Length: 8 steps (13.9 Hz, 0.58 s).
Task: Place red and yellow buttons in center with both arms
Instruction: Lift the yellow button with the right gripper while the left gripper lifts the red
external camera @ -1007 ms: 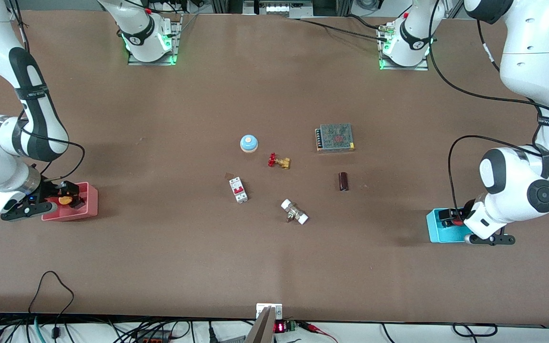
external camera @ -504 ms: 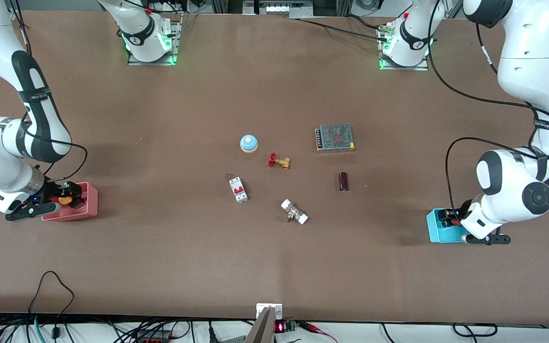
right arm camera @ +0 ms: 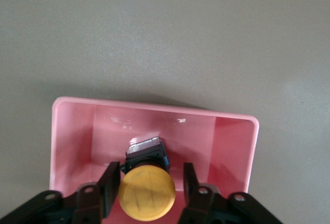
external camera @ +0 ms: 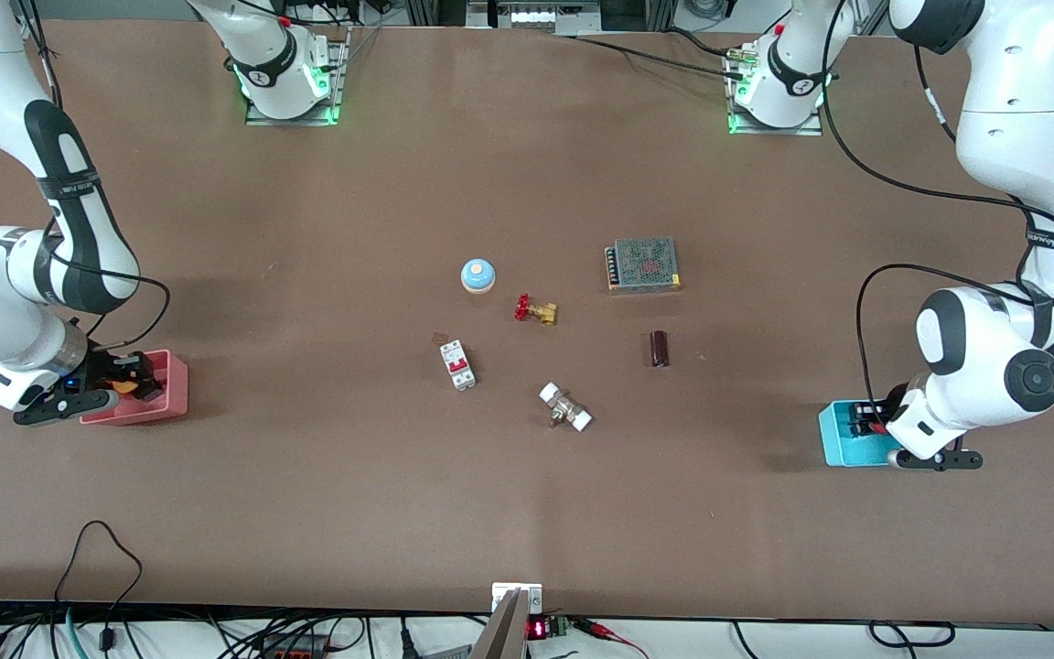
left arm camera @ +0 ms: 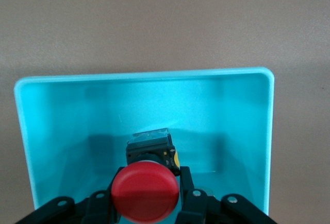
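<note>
The red button [left arm camera: 146, 190] stands in the cyan bin [external camera: 836, 441] at the left arm's end of the table. My left gripper [external camera: 864, 423] reaches into that bin, and in the left wrist view it [left arm camera: 152, 176] is half open, closing around the button. The yellow button [external camera: 128, 386] stands in the pink bin [external camera: 172, 395] at the right arm's end. My right gripper [external camera: 129, 373] is down in that bin. In the right wrist view it [right arm camera: 151, 176] is open around the yellow button [right arm camera: 147, 192]: one finger touches it and the other stands a little apart.
In the table's middle lie a blue-domed button [external camera: 478, 275], a brass valve with red handwheel [external camera: 535, 310], a white-and-red circuit breaker [external camera: 457, 364], a white-ended fitting [external camera: 565, 407], a dark cylinder [external camera: 660, 349] and a mesh-topped power supply [external camera: 643, 264].
Both wrists have shifted slightly over their bins. The red cap shows less in the front view. The buttons stay in their bins.
</note>
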{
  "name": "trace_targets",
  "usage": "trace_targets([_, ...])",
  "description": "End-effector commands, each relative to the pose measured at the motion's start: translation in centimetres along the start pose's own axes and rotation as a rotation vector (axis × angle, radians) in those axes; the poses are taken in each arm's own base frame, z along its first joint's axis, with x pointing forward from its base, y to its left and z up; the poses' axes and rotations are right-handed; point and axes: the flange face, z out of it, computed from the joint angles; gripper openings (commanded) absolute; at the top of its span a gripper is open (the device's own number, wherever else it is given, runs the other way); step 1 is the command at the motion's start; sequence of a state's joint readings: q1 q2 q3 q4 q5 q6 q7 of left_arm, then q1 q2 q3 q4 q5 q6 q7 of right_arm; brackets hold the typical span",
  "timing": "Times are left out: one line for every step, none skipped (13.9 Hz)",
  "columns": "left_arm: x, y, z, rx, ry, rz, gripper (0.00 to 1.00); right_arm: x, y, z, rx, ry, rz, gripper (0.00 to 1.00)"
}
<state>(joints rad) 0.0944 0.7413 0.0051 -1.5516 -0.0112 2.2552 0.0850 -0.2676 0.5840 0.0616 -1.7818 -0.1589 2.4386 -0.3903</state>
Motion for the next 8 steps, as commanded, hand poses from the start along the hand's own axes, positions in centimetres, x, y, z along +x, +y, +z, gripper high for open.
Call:
trace_targets([0.7,-0.3,-0.6,0.013,0.043,0.016,0.38,0.1,-0.2,-0.1,0.002,0.010,-0.007,0.46])
trace_targets([0.7,-0.3,-0.7,0.013,0.044,0.016,0.35,0.1,-0.2,-0.1,0.002,0.010,-0.008,0.43])
trace_targets([0.7,-0.4,-0.8,0.014,0.046,0.017,0.33,0.1,-0.2,-0.1,0.002,0.010,-0.008,0.41])
trace_targets([0.7,-0.5,-1.2,0.015,0.052,0.015,0.32,0.1,-0.2,-0.1,0.001,0.009,-0.009,0.37])
trace_targets([0.8,-0.4,-1.9,0.015,0.061,0.017,0.31,0.2,-0.3,-0.1,0.002,0.008,-0.011,0.36])
trace_targets([0.9,-0.4,-3.2,0.019,0.076,0.014,0.30,0.2,-0.2,-0.1,0.001,0.009,-0.011,0.35])
trace_targets([1.0,-0.5,-5.1,0.025,0.100,0.018,0.29,0.2,-0.2,-0.1,0.001,0.009,-0.011,0.35])
trace_targets([0.9,-0.4,-6.6,0.027,0.115,0.022,0.29,0.3,-0.3,-0.3,-0.002,0.011,-0.016,0.35])
